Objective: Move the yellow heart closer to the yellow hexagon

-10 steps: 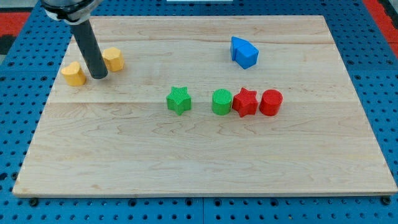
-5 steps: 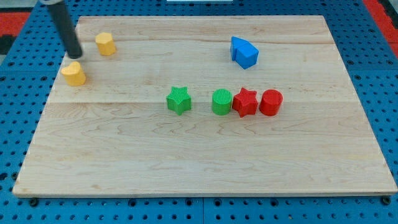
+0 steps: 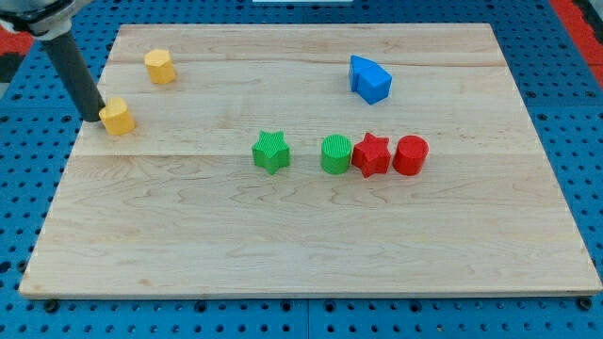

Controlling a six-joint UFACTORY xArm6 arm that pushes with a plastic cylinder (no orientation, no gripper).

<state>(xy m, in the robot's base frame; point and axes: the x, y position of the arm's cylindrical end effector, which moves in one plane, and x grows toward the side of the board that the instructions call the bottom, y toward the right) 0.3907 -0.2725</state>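
The yellow heart (image 3: 117, 117) lies near the board's left edge. The yellow hexagon (image 3: 159, 67) lies above it and to its right, with a gap of bare wood between them. My tip (image 3: 90, 116) is at the heart's left side, touching or almost touching it. The dark rod rises from there toward the view's top left.
A green star (image 3: 271, 152), a green cylinder (image 3: 335, 154), a red star (image 3: 371, 155) and a red cylinder (image 3: 410, 155) form a row at mid-board. A blue block (image 3: 369, 79) lies at the upper right. The wooden board (image 3: 301, 245) rests on a blue pegboard.
My tip left the spot between the two yellow blocks, pushed the hexagon up-left, then went round to the heart's left side. The heart has shifted slightly right.
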